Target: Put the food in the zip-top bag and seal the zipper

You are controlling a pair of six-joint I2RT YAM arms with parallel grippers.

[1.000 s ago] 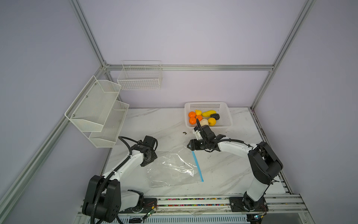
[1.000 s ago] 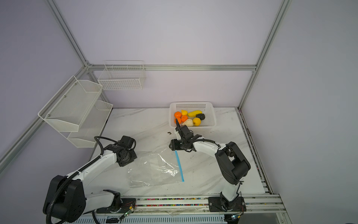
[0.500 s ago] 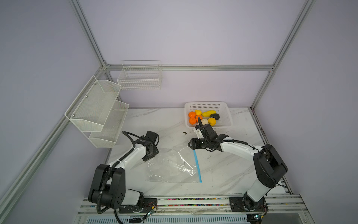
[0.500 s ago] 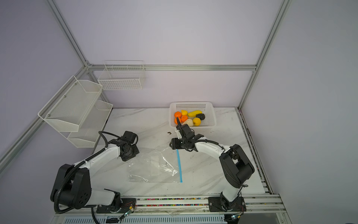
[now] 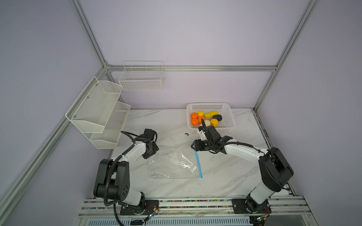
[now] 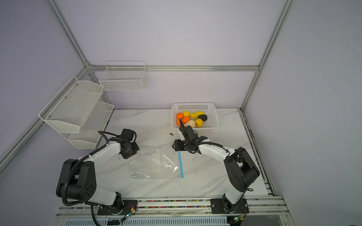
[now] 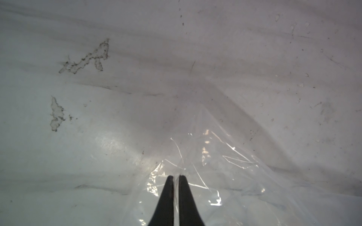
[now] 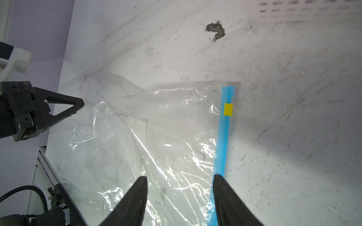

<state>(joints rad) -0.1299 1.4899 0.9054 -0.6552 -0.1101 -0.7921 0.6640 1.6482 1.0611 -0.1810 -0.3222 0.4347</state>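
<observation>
Here's the right claw [image 8: 180, 177], hanging low over the mouth end of the large crinkly transparent zip-top bag [image 5: 176, 164], jaws well apart and nothing between them but the film lying flat underneath. One fingertip [image 8: 219, 182] sits right at the thin light-blue zipper strip [image 8: 223, 140]. That's the relation to watch: the strip's long axis runs straight out ahead of that fingertip, with the small yellow tab [image 8: 228, 109] near its far end.

Across the bag, the left claw [image 7: 176, 176] is down at the opposite, closed edge, fingers almost together with only a thin slit showing. Film lies around the tips; whether any of it is pinched, I cannot tell.

The small toy fruits and vegetables [image 5: 209, 114], oranges, yellows, a cream bulb and a dark lump, are all in the white perforated plastic basket [image 5: 207, 104], close behind the right claw and well away from the left. So nothing is bagged yet, and by my reckoning the right arm is the nearer one for both mouth and food.
</observation>
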